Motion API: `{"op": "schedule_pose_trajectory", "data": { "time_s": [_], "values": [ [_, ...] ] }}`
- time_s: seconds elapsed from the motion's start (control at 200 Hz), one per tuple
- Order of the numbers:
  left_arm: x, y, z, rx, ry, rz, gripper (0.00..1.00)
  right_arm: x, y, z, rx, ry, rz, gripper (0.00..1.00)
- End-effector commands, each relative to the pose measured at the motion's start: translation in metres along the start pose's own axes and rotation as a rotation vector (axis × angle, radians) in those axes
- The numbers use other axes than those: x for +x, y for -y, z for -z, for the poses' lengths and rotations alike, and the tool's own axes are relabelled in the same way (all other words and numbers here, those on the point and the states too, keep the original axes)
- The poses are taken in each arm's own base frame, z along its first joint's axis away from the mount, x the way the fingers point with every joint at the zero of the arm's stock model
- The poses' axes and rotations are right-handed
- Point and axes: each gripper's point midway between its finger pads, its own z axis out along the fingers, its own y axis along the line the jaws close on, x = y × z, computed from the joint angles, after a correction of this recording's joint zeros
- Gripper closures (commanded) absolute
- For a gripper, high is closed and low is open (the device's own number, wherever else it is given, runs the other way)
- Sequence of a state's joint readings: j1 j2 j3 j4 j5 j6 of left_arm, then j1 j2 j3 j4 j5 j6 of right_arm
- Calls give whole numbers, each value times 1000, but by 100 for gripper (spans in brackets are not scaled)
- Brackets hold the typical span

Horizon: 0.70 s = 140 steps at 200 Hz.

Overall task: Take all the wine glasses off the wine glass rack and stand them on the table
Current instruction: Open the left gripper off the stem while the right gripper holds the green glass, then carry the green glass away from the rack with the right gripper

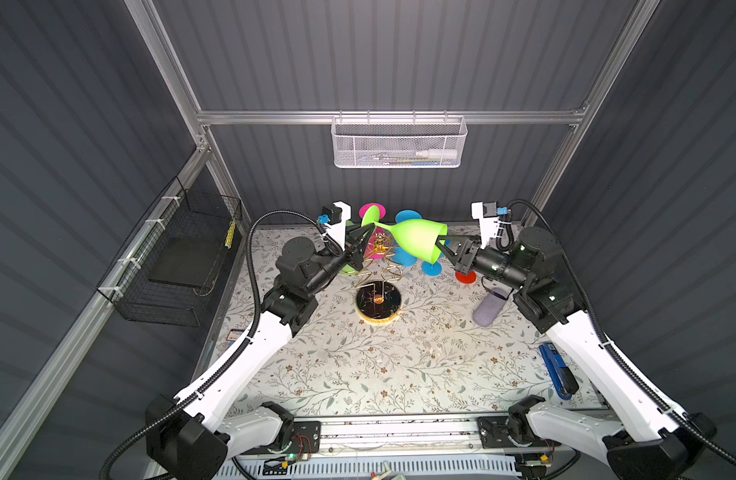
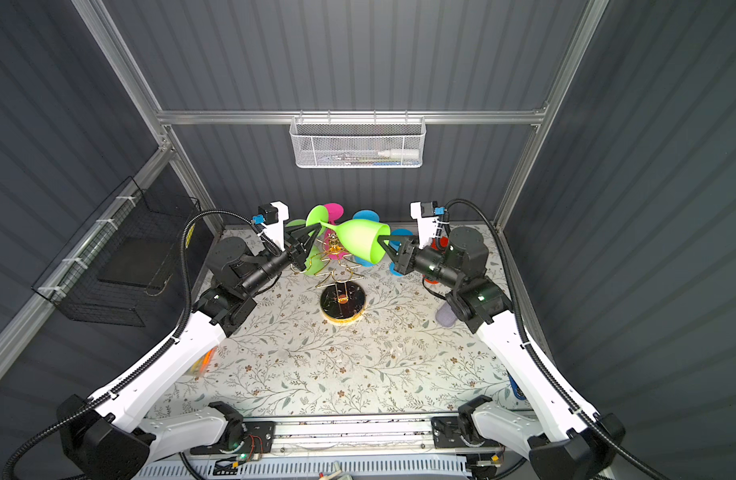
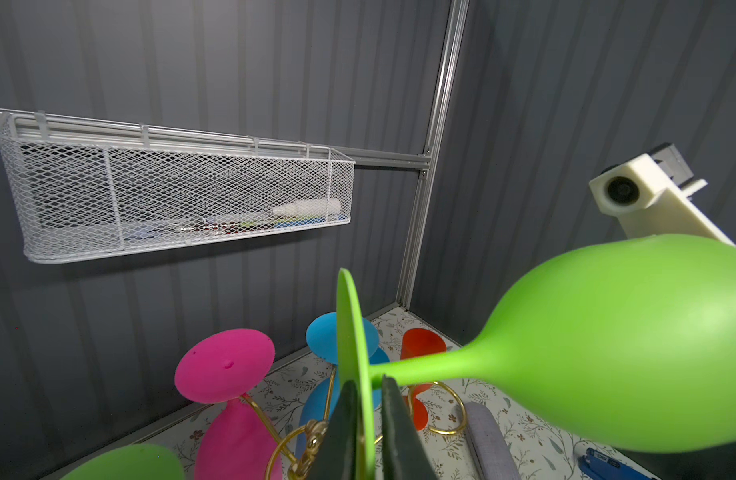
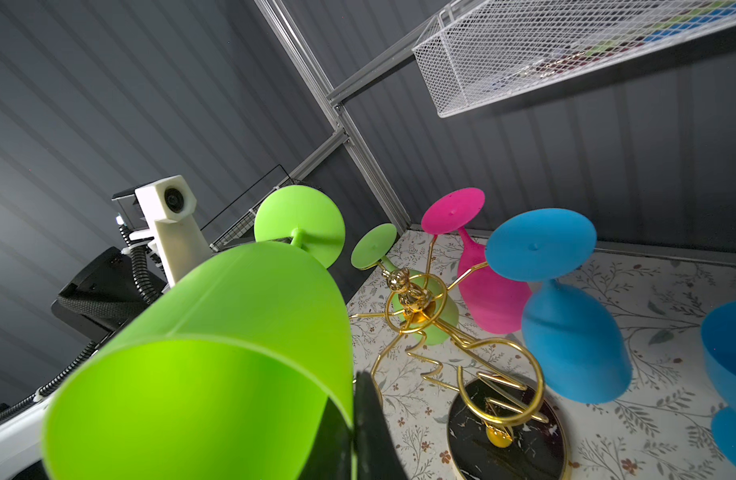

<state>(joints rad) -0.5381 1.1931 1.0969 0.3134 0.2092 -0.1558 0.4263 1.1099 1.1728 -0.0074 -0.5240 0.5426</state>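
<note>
The right claw pinches the rim of the green wine glass, level above the wine glass rack at far centre, and the left claw has jaws narrowly apart astride its foot, so the right claw could carry the glass away from the rack.

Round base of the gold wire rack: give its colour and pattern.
The base is black marbled, gold-rimmed; best in right wrist view.
</note>
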Motion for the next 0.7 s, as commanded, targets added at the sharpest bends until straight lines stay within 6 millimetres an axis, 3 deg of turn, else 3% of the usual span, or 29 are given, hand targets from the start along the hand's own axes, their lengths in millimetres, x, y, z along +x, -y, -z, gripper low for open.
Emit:
{"op": "schedule_pose_trajectory", "data": {
  "time_s": [0.0,0.18,0.33,0.47,0.695],
  "values": [
    [-5,-1,4,-16,18,2,72,-14,-15,2,-42,35,17,100],
    [-9,-12,12,-94,23,0,35,-23,-11,13,29,57,61,100],
    [-16,-28,28,-213,27,-36,12,-36,4,40,195,59,136,100],
    [-26,-45,49,-350,21,-115,3,-46,33,84,450,58,214,100],
    [-26,-65,67,-478,-3,-191,1,-44,88,160,879,-33,230,100]
  ]
}}
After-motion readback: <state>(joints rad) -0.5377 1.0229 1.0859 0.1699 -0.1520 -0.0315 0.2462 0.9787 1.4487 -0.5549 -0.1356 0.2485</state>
